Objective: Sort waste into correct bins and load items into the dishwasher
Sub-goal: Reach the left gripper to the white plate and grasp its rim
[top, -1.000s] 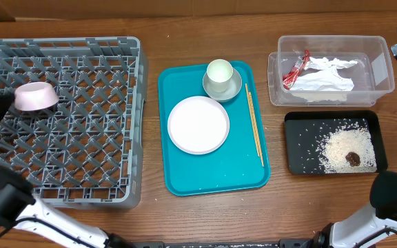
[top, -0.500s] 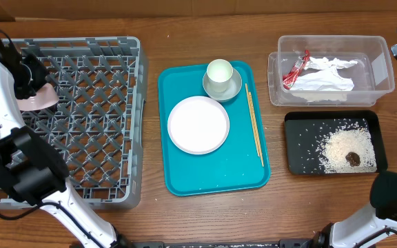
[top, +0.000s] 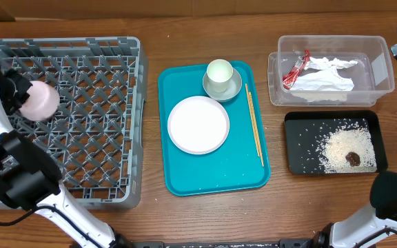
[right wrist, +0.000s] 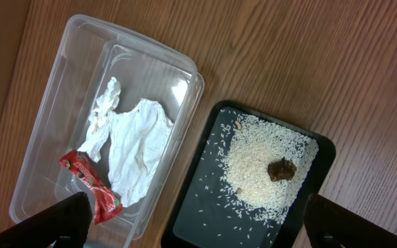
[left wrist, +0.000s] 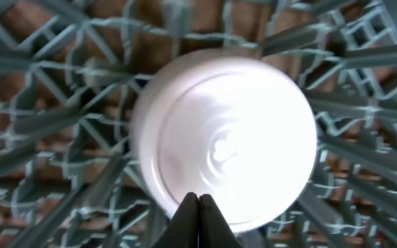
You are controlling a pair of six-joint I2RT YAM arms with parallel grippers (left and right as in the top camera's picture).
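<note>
My left gripper is shut and empty, its fingertips pushing against a tilted pale pink bowl on the left side of the grey dish rack. In the left wrist view the bowl fills the frame above the closed fingers. A large white plate and a cup on a small dish sit on the teal tray. My right gripper is open and empty, high above the clear tub and the black tray.
The teal tray also holds wooden chopsticks. The clear tub holds a red wrapper and a white napkin. The black tray holds rice and a brown lump.
The left arm has moved down over the rack's left side. The pink bowl has turned a little and is still tilted. The right arm has not moved.
</note>
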